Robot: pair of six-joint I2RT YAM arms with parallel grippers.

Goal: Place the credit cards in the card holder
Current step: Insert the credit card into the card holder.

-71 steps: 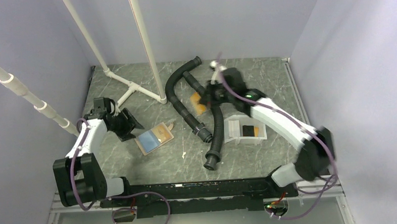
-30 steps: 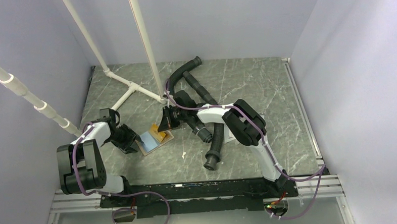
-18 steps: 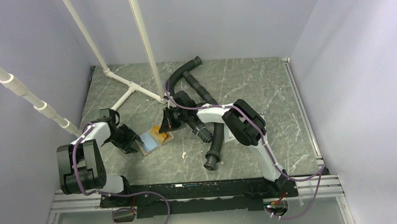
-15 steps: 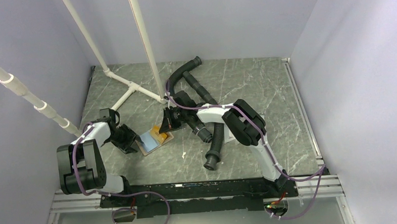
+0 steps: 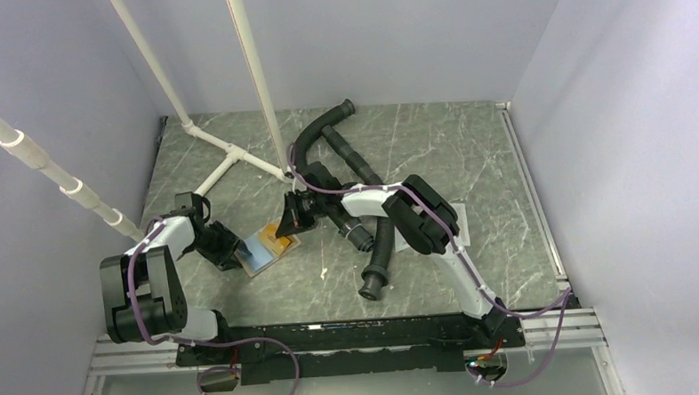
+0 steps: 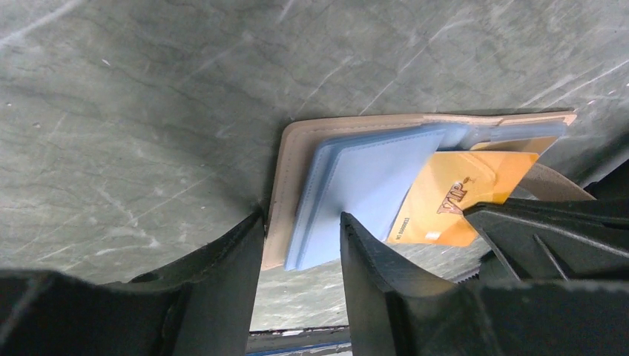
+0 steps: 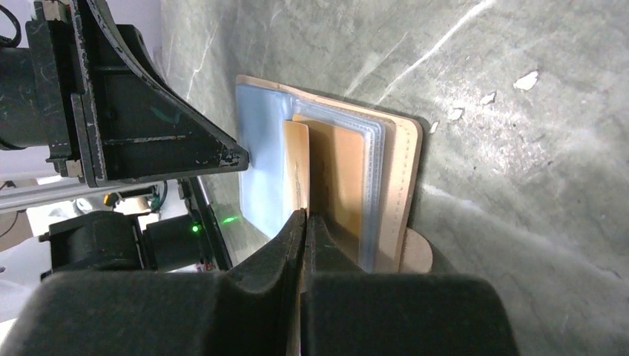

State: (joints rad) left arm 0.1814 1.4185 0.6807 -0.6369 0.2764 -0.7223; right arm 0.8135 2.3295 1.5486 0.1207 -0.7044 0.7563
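The tan card holder (image 5: pixel 261 253) lies open on the table, blue sleeves up (image 6: pixel 297 141) (image 7: pixel 400 185). An orange-yellow credit card (image 6: pixel 452 196) stands edge-on over its orange pocket (image 7: pixel 295 156), the card's far end against the sleeves. My right gripper (image 5: pixel 289 225) (image 7: pixel 305 222) is shut on that card. My left gripper (image 5: pixel 232 250) (image 6: pixel 300 237) is open and straddles the holder's left edge. One of its fingertips (image 7: pixel 239 157) touches the blue sleeve. No other credit cards show.
Black corrugated hoses (image 5: pixel 325 132) (image 5: pixel 379 250) lie just behind and right of the right gripper. A white pipe frame (image 5: pixel 228 154) stands at the back left. A white tray (image 5: pixel 456 218) peeks out from behind the right arm.
The right arm has brought the orange card from near the tray over to the card holder and lowered it over the orange pocket. The left jaws have narrowed a little, and the holder has shifted slightly.
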